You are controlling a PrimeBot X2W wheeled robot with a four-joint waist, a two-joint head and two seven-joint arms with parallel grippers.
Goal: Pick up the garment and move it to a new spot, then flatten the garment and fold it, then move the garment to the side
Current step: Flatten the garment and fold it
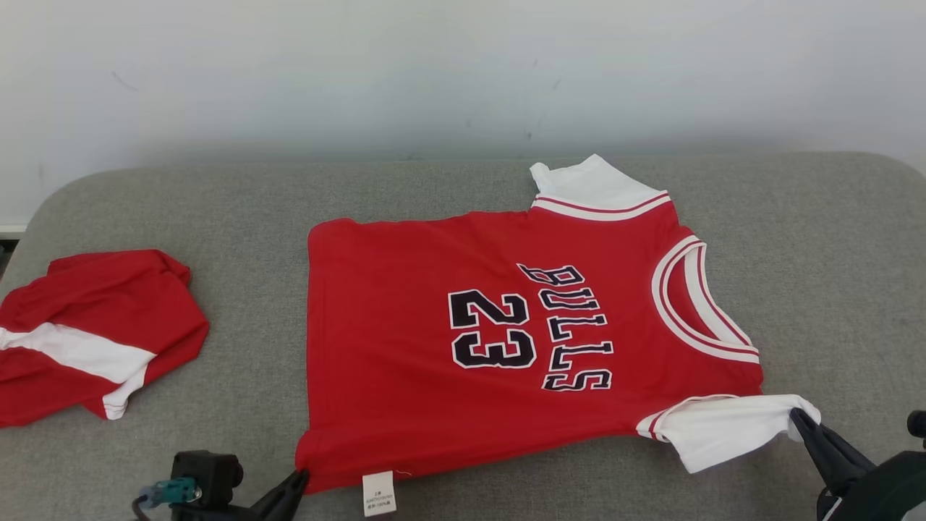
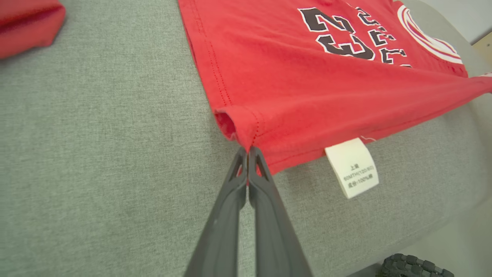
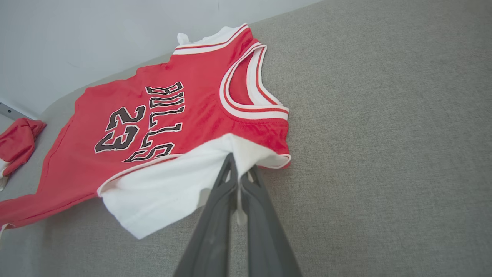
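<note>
The garment [image 1: 463, 340] is a red jersey with white sleeves and "BULLS 23" in black, spread flat across the grey cushion, neck toward the right. My left gripper [image 1: 298, 477] is shut on the near hem corner of the garment [image 2: 269, 115], close to its white care label [image 2: 353, 167]. At the right, my right gripper [image 1: 796, 416] is shut on the near white sleeve [image 3: 169, 192], pinching its cloth between the fingers [image 3: 215, 215]. The pinched edge is stretched between the two grippers.
A second red and white garment [image 1: 87, 333] lies crumpled at the left end of the grey cushion [image 1: 832, 253]. A pale wall rises behind. The cushion's near edge drops off just below the grippers, with floor beyond it [image 2: 453, 238].
</note>
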